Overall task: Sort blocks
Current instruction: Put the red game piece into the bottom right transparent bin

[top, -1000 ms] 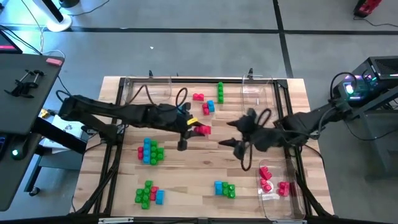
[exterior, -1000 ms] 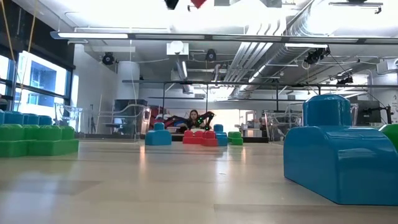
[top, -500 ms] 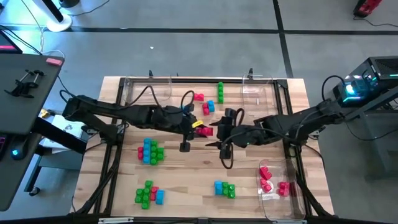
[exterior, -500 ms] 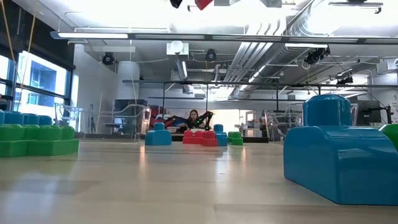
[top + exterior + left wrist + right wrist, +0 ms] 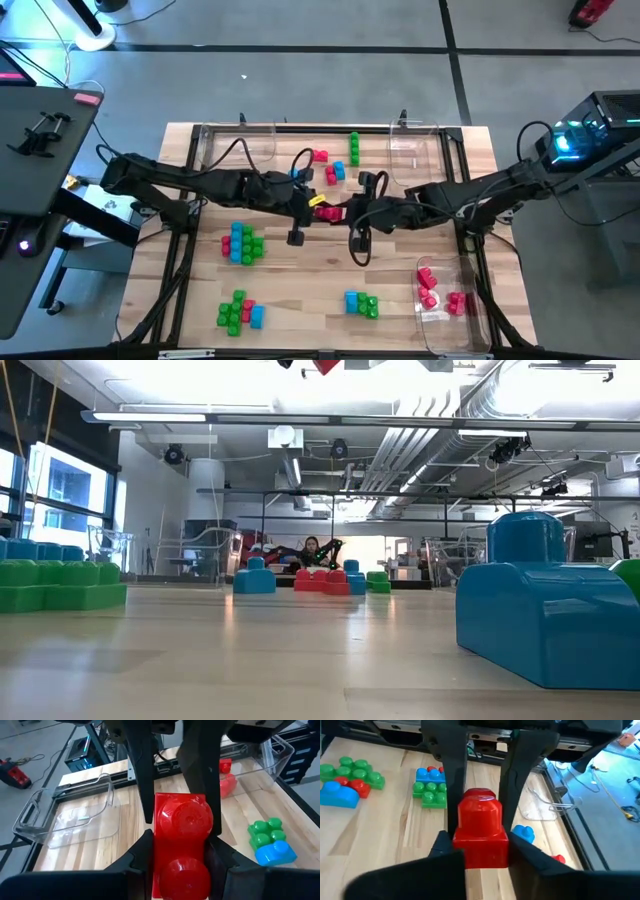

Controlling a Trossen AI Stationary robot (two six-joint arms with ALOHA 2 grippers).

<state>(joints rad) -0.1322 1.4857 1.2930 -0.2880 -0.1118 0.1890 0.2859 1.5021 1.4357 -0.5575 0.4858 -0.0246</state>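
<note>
A red two-stud block (image 5: 330, 210) hangs above the middle of the table between my two grippers. My left gripper (image 5: 318, 206) reaches in from the table's left and is shut on it. My right gripper (image 5: 345, 213) reaches in from the right and is shut on the same block. In the low view only the block's underside (image 5: 326, 365) shows, at the top edge. Other blocks lie on the wood in mixed clusters of green, blue and red (image 5: 242, 243) (image 5: 238, 312) (image 5: 361, 303) (image 5: 330, 168). My left gripper pinches the red block's two opposite sides (image 5: 156, 857) between its two fingers, at the end nearer that arm. The fingers come in about level from the table's left. The block is lifted clear of the table. My right gripper pinches the same block's opposite sides (image 5: 462, 842) between its two fingers, at the end away from the left gripper. The fingers come in about level from the table's right, facing the left fingers (image 5: 445, 775). The block stands clear of the wood.
A clear tray (image 5: 437, 312) at the near right holds several red blocks. Two more clear trays (image 5: 235, 145) (image 5: 420, 150) stand along the far edge. A green column of blocks (image 5: 354, 148) lies between them. Bare wood shows under the grippers.
My right gripper has moved toward the table's left, up to the red block held by my left gripper, and has shut on it. My left gripper and the block have hardly moved and stay lifted.
</note>
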